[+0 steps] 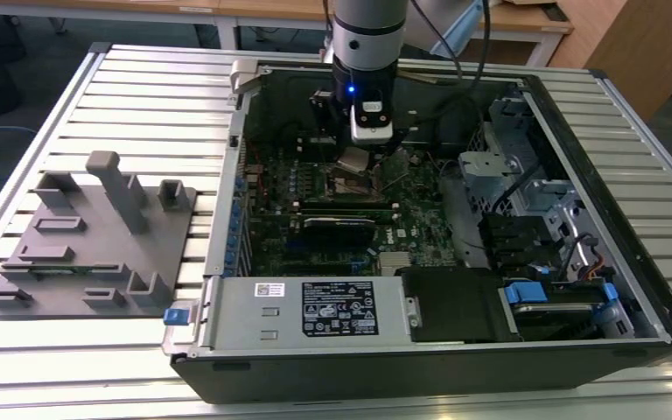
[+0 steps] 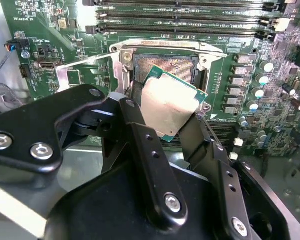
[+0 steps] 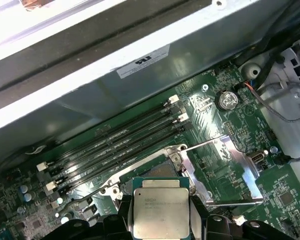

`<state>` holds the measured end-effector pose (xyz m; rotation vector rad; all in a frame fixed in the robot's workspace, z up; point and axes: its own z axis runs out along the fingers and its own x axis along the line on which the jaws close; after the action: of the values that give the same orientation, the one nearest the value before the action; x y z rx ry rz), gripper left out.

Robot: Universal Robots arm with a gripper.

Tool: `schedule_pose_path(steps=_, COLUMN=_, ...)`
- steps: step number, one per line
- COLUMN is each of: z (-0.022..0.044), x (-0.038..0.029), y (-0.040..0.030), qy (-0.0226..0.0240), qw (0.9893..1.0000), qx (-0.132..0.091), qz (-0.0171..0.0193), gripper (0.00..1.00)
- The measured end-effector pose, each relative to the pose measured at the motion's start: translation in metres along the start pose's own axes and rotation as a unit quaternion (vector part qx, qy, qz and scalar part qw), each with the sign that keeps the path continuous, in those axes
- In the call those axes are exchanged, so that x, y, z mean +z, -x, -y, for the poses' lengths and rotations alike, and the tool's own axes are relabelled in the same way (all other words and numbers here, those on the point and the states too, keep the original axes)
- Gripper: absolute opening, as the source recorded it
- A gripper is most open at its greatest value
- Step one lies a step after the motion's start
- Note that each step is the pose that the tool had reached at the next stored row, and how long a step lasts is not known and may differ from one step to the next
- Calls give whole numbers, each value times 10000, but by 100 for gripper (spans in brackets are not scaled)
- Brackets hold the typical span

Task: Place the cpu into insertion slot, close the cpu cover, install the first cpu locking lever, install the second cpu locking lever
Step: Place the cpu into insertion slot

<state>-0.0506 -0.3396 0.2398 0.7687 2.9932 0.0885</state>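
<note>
Black two-finger gripper [image 2: 165, 107] sits closest in the second wrist view. Its jaws are part-way closed, clamped on two opposite edges of the cpu [image 2: 172, 102], a small flat square chip with a pale silvery metal top and green edge. The chip is held tilted, one corner lowest. It hangs over the insertion slot [image 2: 162, 64], a square socket with a dark pinned centre and silvery rim. Cannot tell if chip and socket touch.

In the first wrist view the same cpu [image 3: 160, 212] sits between the fingers, just beside the socket [image 3: 160, 172]. The cpu cover [image 3: 245, 172], a thin silvery frame plate with a square window, is swung open to one side of the socket, clear of it. Long narrow black memory slots [image 3: 114, 145] run parallel just beyond the socket. A round silver coin cell [image 3: 226, 99] is near the cover.

In the exterior view the gripper [image 1: 353, 162] hangs from a grey-and-black arm over the green motherboard [image 1: 312, 236], inside an open black computer case [image 1: 430, 367]. A grey power supply box [image 1: 312, 311] lies along the case's near edge. The case rests on a slatted silver metal table [image 1: 137, 87]. A grey plastic fixture block [image 1: 91, 254] stands on the table toward the exterior view's left. Wooden desks [image 1: 255, 9] stand behind, on a dark floor.
</note>
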Motion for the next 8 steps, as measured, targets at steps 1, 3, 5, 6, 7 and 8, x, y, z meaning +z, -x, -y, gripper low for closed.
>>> schedule_pose_path(steps=1, z=0, x=0, y=0, qy=0, qw=10000, qx=1, qz=1, gripper=54)
schedule_pose_path(steps=3, z=0, x=0, y=0, qy=0, qw=10000, qx=2, qz=0, gripper=54)
schedule_pose_path(steps=5, z=0, x=1, y=0, qy=-1, qw=10000, qx=31, qz=3, gripper=54)
schedule_pose_path(steps=6, z=0, x=2, y=-1, qy=-3, qw=9999, qx=106, qz=8, gripper=54)
schedule_pose_path(steps=7, z=0, x=3, y=-1, qy=-6, qw=9998, qx=196, qz=14, gripper=54)
schedule_pose_path(steps=8, z=0, x=3, y=0, qy=-9, qw=9996, qx=285, qz=20, gripper=54)
